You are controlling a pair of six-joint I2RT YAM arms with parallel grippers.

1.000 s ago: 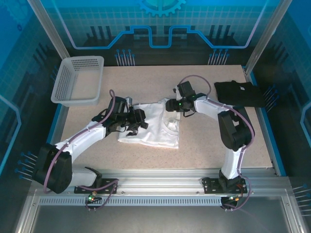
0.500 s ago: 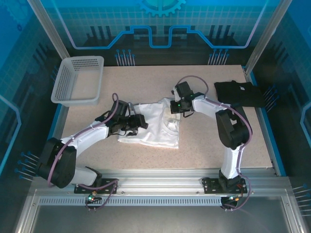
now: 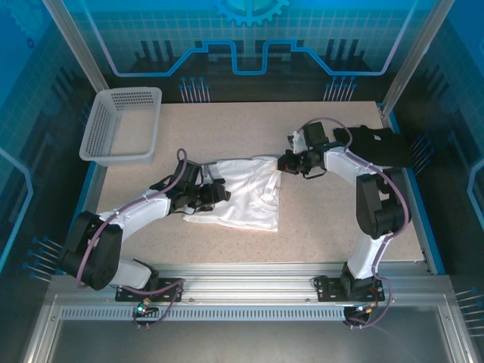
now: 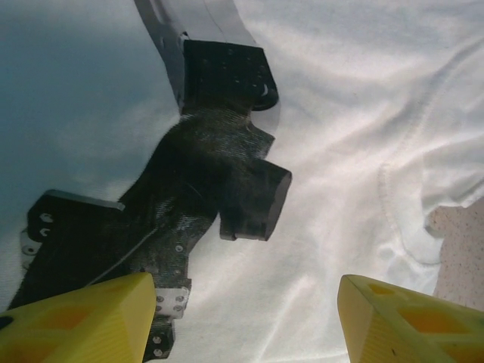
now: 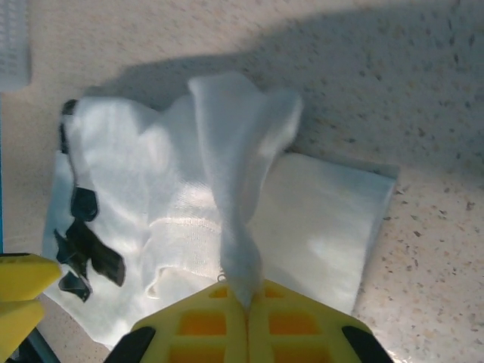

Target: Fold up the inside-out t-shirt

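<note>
On speckled table (image 3: 227, 128), wrinkled white t-shirt (image 3: 242, 193) — corner pinched (yellow right fingers (image 5: 204, 325)).

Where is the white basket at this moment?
In the top view, the white basket stands at the far left corner of the table, left of and beyond the t-shirt, apart from it.

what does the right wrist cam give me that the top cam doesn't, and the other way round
Right wrist: the grip up close, with the right gripper shut on a pinched peak of the t-shirt and cloth tenting up from its yellow fingertips. Top external: the layout, with a white basket far left, a black folded garment far right, and the left gripper over the shirt's left part. Both: the white shirt lying on the speckled table, the right gripper at its right edge.
</note>
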